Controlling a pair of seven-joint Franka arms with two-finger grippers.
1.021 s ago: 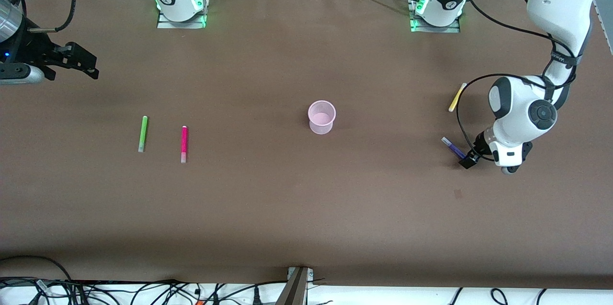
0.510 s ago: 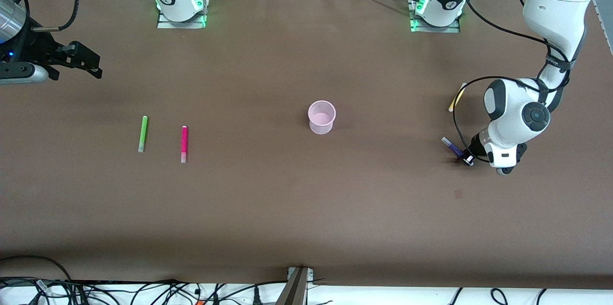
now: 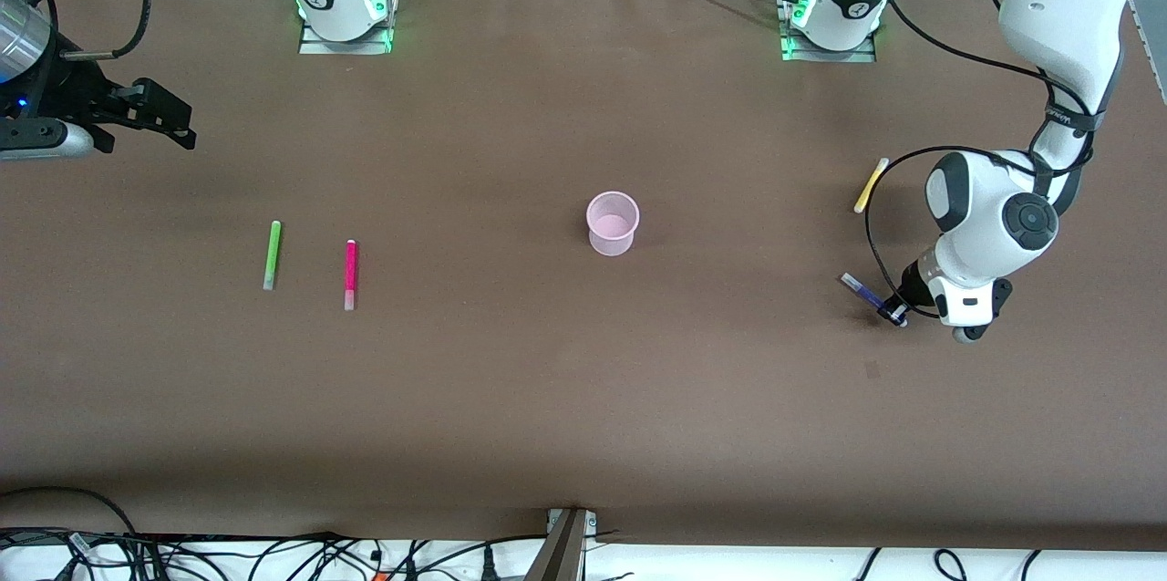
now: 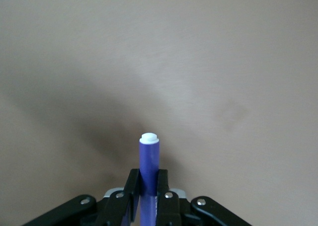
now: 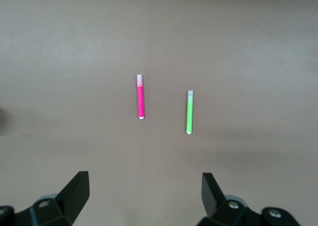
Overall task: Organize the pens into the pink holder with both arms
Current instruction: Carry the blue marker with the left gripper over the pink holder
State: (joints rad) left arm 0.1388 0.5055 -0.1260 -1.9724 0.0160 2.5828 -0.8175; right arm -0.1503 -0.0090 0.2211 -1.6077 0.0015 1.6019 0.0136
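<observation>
Front view: the right pincer (image 3: pixel 178 127) hangs wide open over the surface (image 3: pixel 583 399) while its arm waits; green pen (image 3: pixel 272 254) and pink pen (image 3: pixel 350 274) lie side by side; the holder (image 3: pixel 612 223) stands mid-surface; yellow pen (image 3: pixel 871 185) lies apart; the left pincer (image 3: pixel 895 313) clamps the purple pen (image 3: pixel 862 290).

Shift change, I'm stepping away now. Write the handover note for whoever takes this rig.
Left gripper: fingers shut on the purple pen, low at the left arm's end of the table.
Right gripper: open, holding nothing, up over the right arm's end of the table; that arm waits.
Pink holder: mid-table, upright, no pen in it.
Yellow pen: lying on the table, farther from the front camera than the purple one.
Green pen and magenta pen: lying side by side toward the right arm's end.
Done: purple pen gripped.
Left: all four pens into the holder.
</observation>
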